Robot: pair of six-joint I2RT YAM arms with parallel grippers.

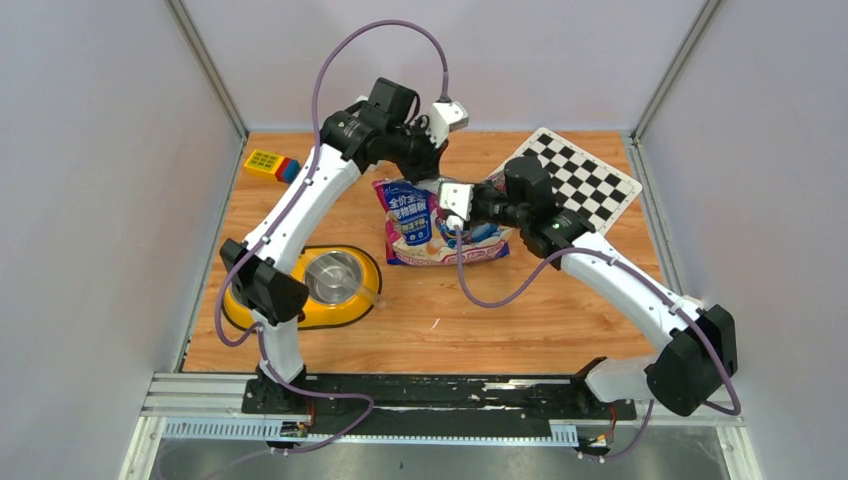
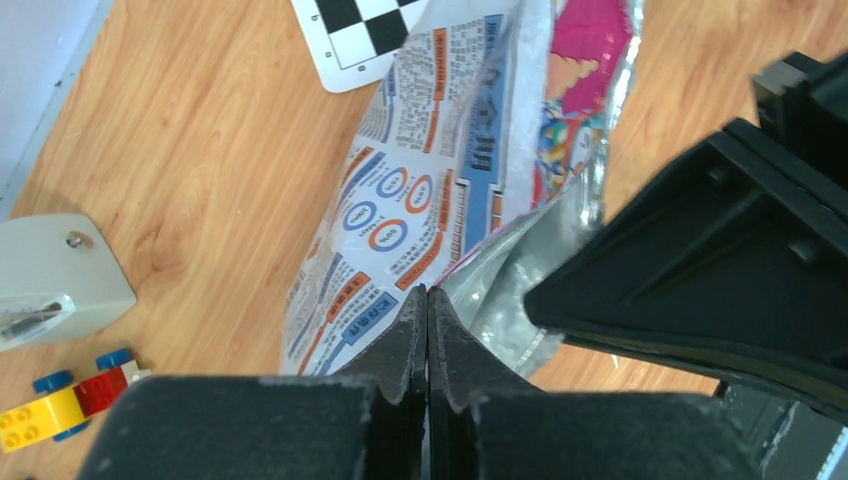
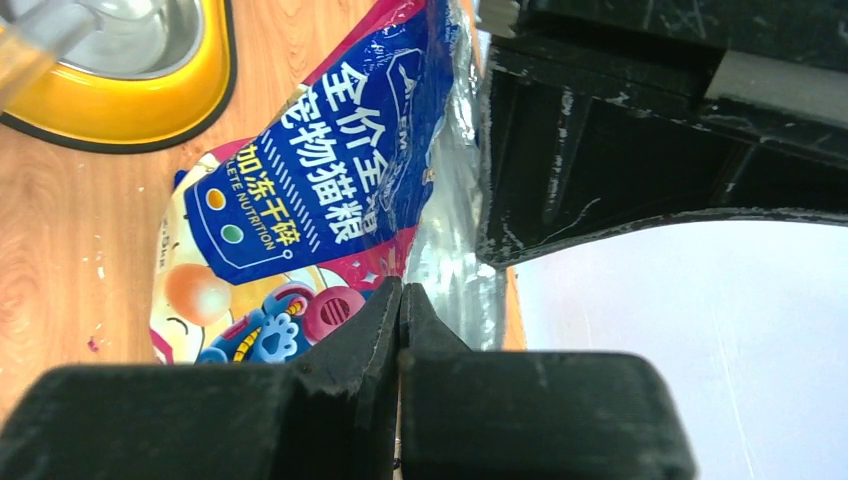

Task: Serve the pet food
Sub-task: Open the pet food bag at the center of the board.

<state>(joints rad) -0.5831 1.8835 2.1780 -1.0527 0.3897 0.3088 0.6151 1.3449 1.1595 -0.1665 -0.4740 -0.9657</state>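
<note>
Pinching the cat food bag (image 1: 415,228) at its 12 o'clock end: left gripper (image 2: 428,300) and right gripper (image 3: 400,300) both clamped tight on its foil mouth (kibble itself not visible). Bag sits mid-table, yellow feeder (image 1: 330,318) at its 8 o'clock.

One cat-food bag (image 1: 440,228). One yellow feeder (image 1: 335,316), one steel bowl (image 1: 333,277) showing. One checkerboard (image 1: 590,180). One toy brick car (image 1: 271,165). Two grippers: left gripper (image 2: 428,292), right gripper (image 3: 401,287).

Pale walls (image 1: 90,200), wooden tabletop (image 1: 520,325)
</note>
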